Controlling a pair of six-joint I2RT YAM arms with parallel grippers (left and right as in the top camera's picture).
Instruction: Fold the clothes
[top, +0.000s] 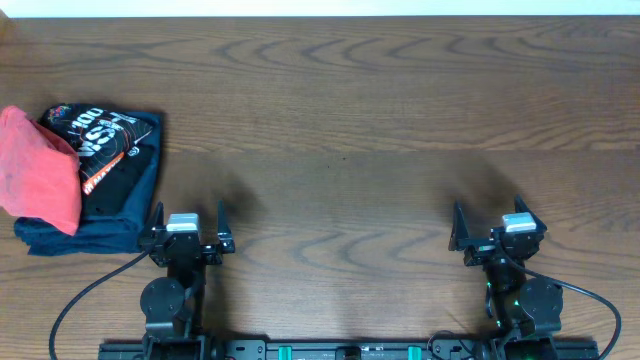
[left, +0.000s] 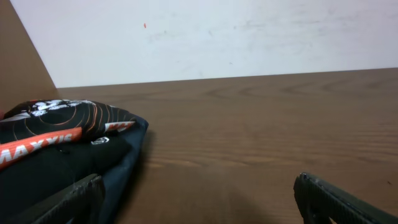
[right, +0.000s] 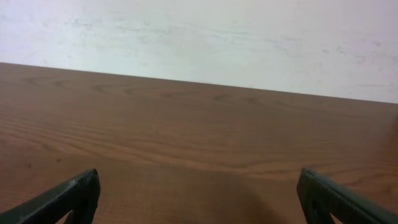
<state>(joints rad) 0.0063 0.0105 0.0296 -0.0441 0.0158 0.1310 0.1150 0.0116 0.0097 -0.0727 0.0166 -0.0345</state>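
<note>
the wooden table (top: 350, 120) runs back to a white wall (top: 300, 6) at its far edge, with broad bare wood right of the pile. at far left, a black printed garment (top: 110, 140) lies on a navy garment (top: 110, 228). the orange-red t-shirt (top: 38, 170) sits bunched over their left edge. the left gripper (top: 188, 215) and right gripper (top: 488, 212) sit by the near edge, well apart, both with jaws apart.

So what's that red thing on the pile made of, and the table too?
The red shirt looks like soft cloth, probably cotton: matte, rumpled and saggy. The table looks like wood: brown with wavy grain lines and a slight sheen, though it could be a wood-look coating.
</note>
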